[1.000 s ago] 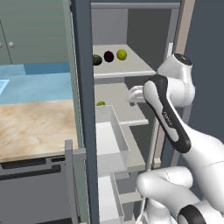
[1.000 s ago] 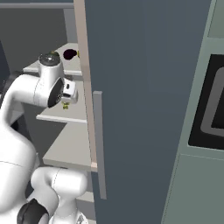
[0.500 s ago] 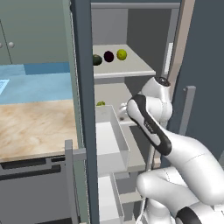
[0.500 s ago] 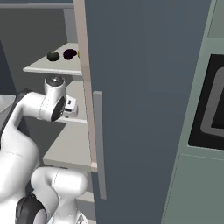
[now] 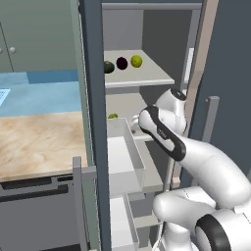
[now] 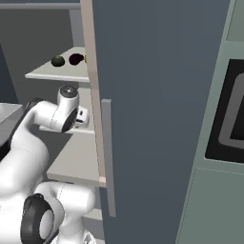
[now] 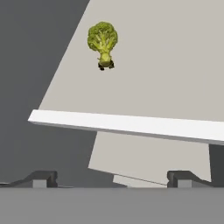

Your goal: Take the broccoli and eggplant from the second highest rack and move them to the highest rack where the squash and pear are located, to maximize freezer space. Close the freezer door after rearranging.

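One green broccoli floret (image 7: 102, 41) on the pale grey second rack (image 7: 175, 65), near its far left corner, well ahead of the two-finger gripper (image 7: 111, 177). Jaws spread wide, holding nothing. White arm (image 5: 169, 139) folded, hand at the rack's front edge. Bare shelf between broccoli and front edge. Three dark and yellow-green fruits (image 5: 121, 62) on the top rack (image 5: 147, 78).

We see the broccoli (image 7: 103, 40), a small green floret head on a pale stalk, alone on the second highest rack (image 7: 175, 65), set back from its white front edge. On the highest rack (image 5: 147, 78) sit three items: a dark green squash (image 5: 108, 67), a dark purple eggplant (image 5: 121, 62) and a yellow-green pear (image 5: 136, 61) in a row, well back from its front edge.
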